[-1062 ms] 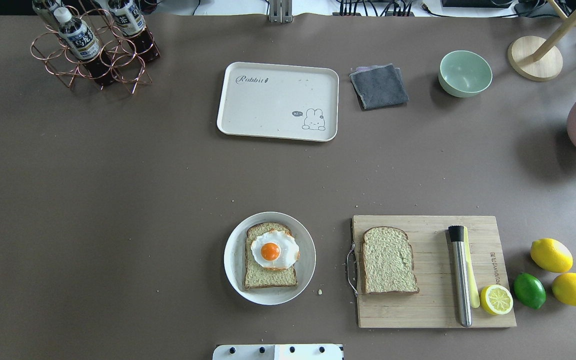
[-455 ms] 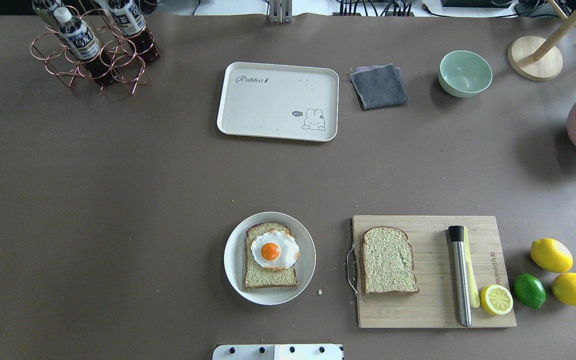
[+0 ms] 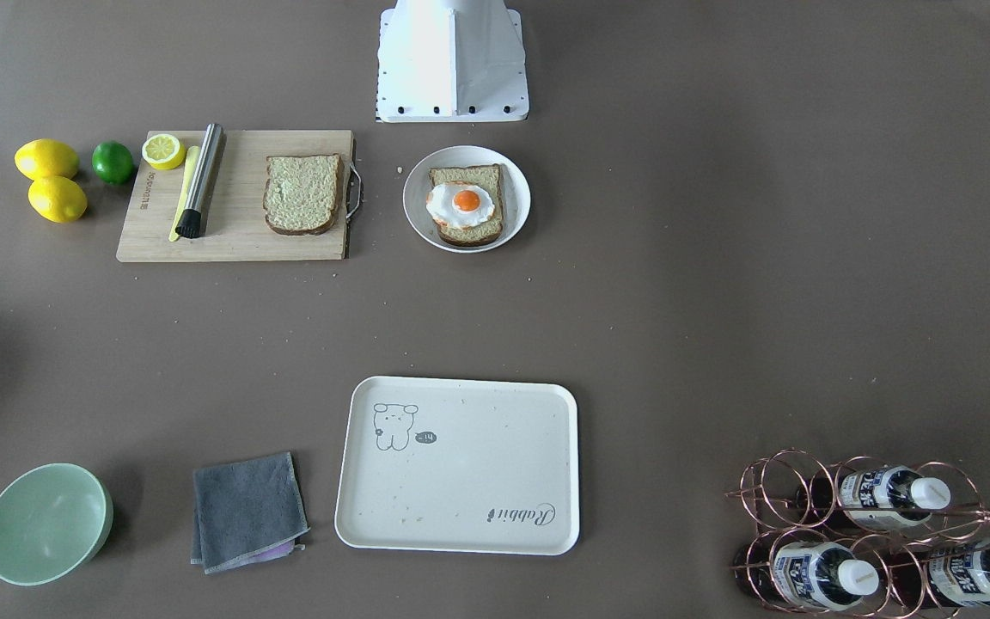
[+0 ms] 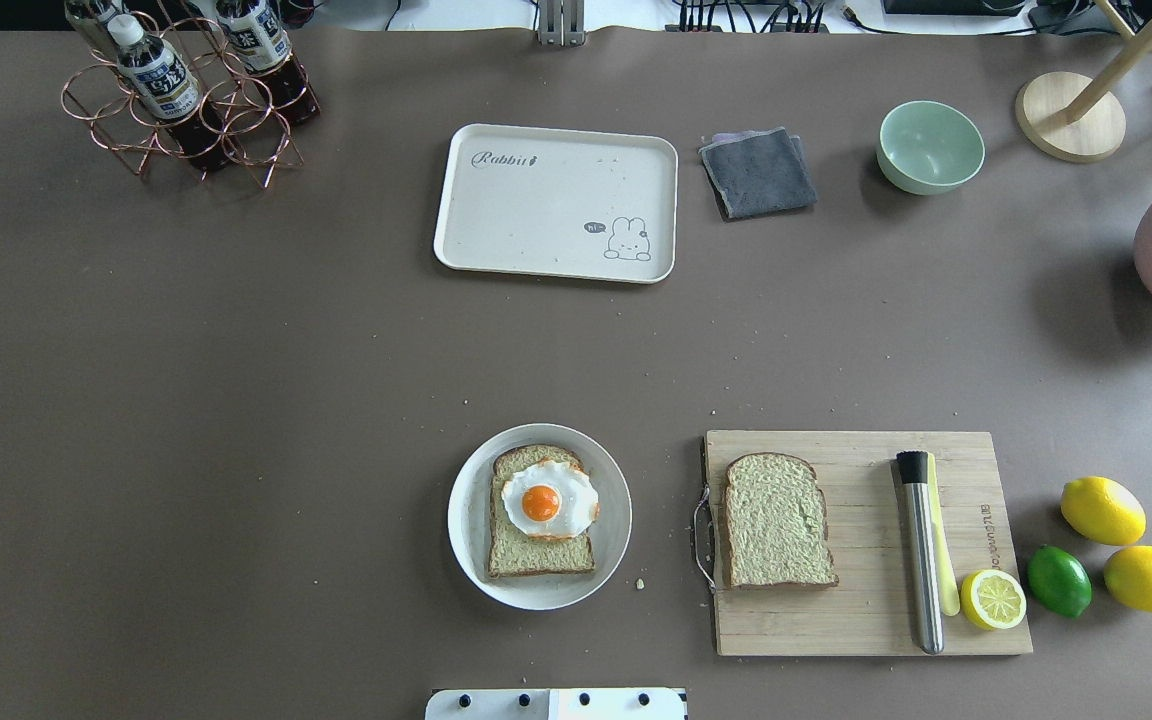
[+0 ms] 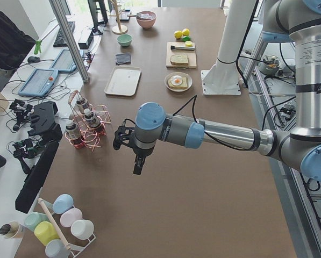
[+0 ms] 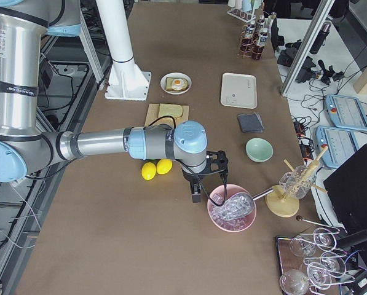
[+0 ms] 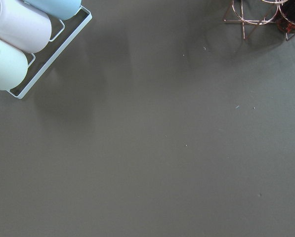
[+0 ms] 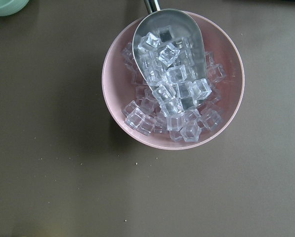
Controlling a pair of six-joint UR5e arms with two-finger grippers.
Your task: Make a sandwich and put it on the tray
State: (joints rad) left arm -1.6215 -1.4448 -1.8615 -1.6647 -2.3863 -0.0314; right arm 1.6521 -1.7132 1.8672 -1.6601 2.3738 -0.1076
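One bread slice [image 4: 536, 553] with the fried egg [image 4: 548, 499] on top lies on a small round white plate [image 4: 466, 520] near the robot base. The second bread slice [image 4: 776, 520] lies on the wooden cutting board [image 4: 866, 625]. The cream tray [image 4: 536, 215] with "Rabbit" script stands bare at the far middle. My left gripper [image 5: 138, 165] hangs over bare table at the left end, near the bottle rack; I cannot tell if it is open. My right gripper [image 6: 196, 192] hangs beside the pink ice bowl [image 6: 232, 212]; I cannot tell its state either.
A steel muddler [image 4: 921, 550] and a lemon half [image 4: 992, 599] lie on the board, with two lemons [image 4: 1102, 510] and a lime [image 4: 1058, 580] beside it. A grey cloth [image 4: 758, 172], a green bowl [image 4: 930, 147] and a copper bottle rack [image 4: 186, 100] stand at the far side.
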